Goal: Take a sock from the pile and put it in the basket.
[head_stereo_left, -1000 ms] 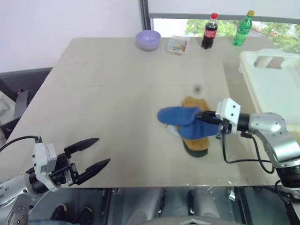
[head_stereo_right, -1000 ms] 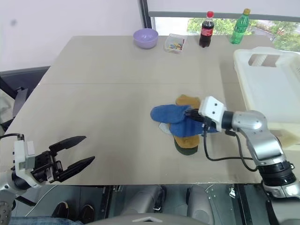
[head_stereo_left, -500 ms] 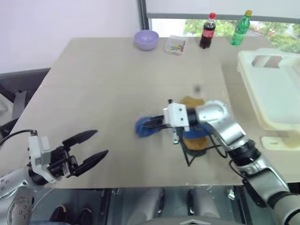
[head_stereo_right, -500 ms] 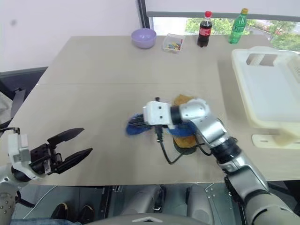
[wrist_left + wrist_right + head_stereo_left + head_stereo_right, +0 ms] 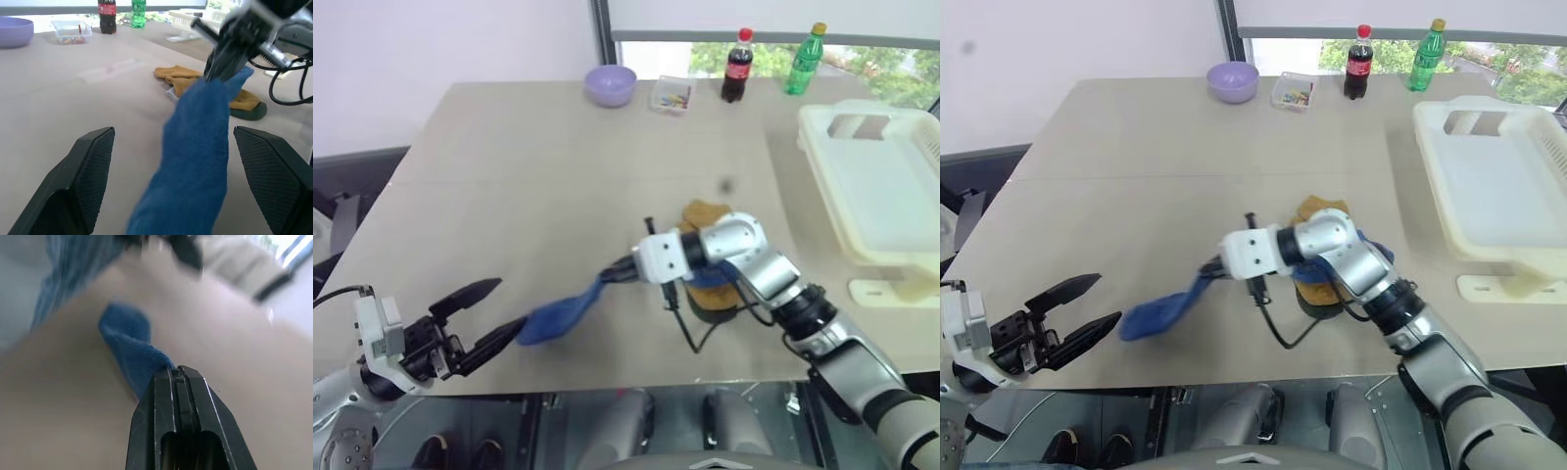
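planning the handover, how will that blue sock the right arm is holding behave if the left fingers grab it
Probably floppy: the blue sock sags in a long drape from the right gripper, pinched at one end only. Likely light, since that small pinch carries it. It should fold rather than resist between the open fingers of the left gripper, so grab well in from its free end.

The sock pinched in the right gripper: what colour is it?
Plain blue. The sock in the right gripper shows best in the left wrist view.

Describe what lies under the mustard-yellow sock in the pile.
In the pile, a dark green sock sticks out from beneath the mustard-yellow sock at the near edge. How far it extends, and what else lies under, is covered by the socks and the right arm.
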